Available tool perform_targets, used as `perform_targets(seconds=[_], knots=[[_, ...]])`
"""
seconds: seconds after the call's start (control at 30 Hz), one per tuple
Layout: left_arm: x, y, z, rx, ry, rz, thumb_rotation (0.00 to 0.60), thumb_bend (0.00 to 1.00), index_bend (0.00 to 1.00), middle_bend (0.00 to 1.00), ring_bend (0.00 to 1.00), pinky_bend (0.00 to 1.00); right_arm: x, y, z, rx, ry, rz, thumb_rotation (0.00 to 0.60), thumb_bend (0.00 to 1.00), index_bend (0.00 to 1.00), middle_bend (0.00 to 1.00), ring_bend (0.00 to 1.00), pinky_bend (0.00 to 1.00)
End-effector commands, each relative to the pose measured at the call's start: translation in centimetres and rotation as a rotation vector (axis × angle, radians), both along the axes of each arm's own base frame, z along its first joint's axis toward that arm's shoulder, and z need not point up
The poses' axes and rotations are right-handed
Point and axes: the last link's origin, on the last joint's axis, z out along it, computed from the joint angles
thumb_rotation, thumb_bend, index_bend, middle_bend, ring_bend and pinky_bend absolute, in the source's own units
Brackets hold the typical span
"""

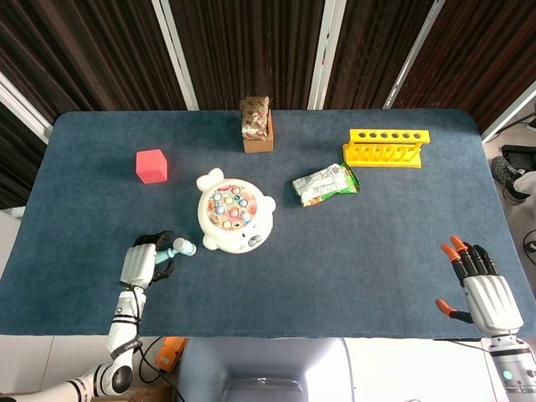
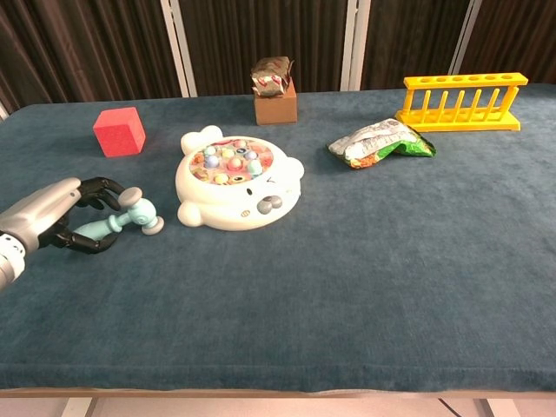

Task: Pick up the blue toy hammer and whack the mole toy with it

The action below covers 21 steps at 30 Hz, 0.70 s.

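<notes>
The blue toy hammer lies on the table left of the white mole toy, its grey-faced head pointing toward the toy. My left hand sits over the handle, with fingers curled above it and the thumb below, so the handle end is hidden. The hammer still rests on the cloth. The mole toy is flat, with several coloured pegs on top. My right hand stays at the near right edge, fingers spread, holding nothing; the chest view does not show it.
A red cube stands at the back left. A brown box with a wrapped item is behind the mole toy. A green snack bag and a yellow rack lie to the right.
</notes>
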Motion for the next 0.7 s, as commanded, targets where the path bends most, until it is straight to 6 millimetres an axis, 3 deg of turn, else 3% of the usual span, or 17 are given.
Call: perform_targets(seconds=[0.03,0.7], knots=[[0.17,0.25,-0.19,0.006,-0.007,0.003,0.6,0.37,0.27,0.31,0.26,0.2,-0.02,-0.01,-0.02,0.0,0.0,-0.001,0.6,0.34,0.0,0.0,0.0,0.0],[0.48,0.55,-0.8,0.002,-0.005,0.008,0.6,0.45,0.37,0.36,0.31,0.21,-0.01,-0.03,0.09,-0.005,-0.007,0.0,0.6,0.34,0.0,0.0,0.0,0.0]])
